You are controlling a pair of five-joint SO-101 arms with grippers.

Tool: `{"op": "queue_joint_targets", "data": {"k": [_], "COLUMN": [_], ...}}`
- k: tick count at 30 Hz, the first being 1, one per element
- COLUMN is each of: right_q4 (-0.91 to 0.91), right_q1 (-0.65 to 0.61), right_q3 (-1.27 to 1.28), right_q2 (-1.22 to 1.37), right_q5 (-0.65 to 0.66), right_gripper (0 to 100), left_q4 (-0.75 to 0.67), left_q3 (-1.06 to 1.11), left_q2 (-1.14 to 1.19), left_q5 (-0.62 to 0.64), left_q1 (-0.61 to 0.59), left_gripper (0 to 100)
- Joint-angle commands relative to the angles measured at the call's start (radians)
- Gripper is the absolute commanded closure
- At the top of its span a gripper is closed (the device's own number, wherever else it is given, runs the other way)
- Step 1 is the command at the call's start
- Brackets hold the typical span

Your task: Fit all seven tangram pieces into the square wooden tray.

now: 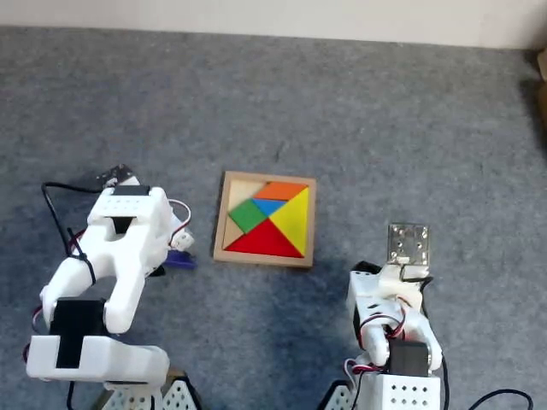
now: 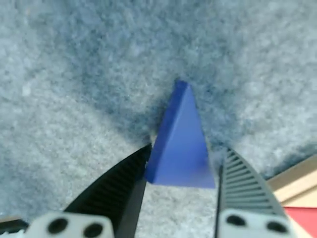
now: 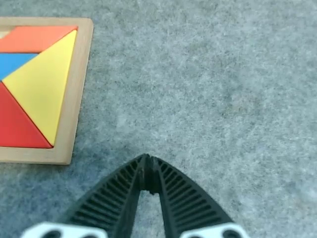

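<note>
- The left gripper [image 2: 188, 148] is closing on the small blue triangle piece [image 2: 181, 134], which sits on the grey carpet [image 1: 359, 111] just beside the square wooden tray [image 1: 220, 224].
- It is closing only near the wide end, so the piece could slip or spin when lifted.
- The bare gap [image 1: 237, 192] in the tray is thin, so a tilted piece could catch on the rim.
- The right gripper [image 3: 148, 168] is closed on nothing, away from the tray.
</note>
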Motion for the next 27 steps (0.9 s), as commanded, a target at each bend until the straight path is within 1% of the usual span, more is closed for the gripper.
{"op": "queue_joint_targets", "data": {"k": [1, 3, 6, 9, 14, 16, 22, 25, 27], "right_q4": [-0.025, -0.025, -0.025, -0.025, -0.025, -0.025, -0.025, -0.025, -0.025], "right_q1": [0.012, 0.012, 0.012, 0.012, 0.012, 0.012, 0.012, 0.012, 0.012], "right_q3": [0.102, 0.102, 0.102, 0.102, 0.102, 0.102, 0.102, 0.102, 0.102], "right_q2": [-0.005, -0.005, -0.005, -0.005, -0.005, -0.005, -0.005, -0.005, -0.005], "right_q5": [-0.009, -0.009, -0.009, -0.009, -0.009, -0.009, -0.009, -0.009, -0.009], "right_gripper": [99.3, 99.3, 99.3, 99.3, 99.3, 99.3, 99.3, 99.3, 99.3], "left_q4": [-0.038, -0.038, -0.038, -0.034, -0.031, -0.018, 0.077, 0.080, 0.075], "left_q3": [-0.022, -0.024, -0.041, -0.054, -0.133, -0.176, -0.372, -0.453, -0.499], "left_q2": [-0.016, -0.016, -0.007, -0.016, -0.018, -0.018, -0.018, -0.012, -0.005], "left_q5": [0.008, 0.008, 0.009, 0.009, 0.003, -0.057, -0.265, -0.377, -0.482], "left_q1": [-0.031, -0.031, -0.030, -0.028, -0.010, 0.015, 0.128, 0.185, 0.217], "left_gripper": [92, 100, 97, 100, 99, 99, 99, 99, 99]}}
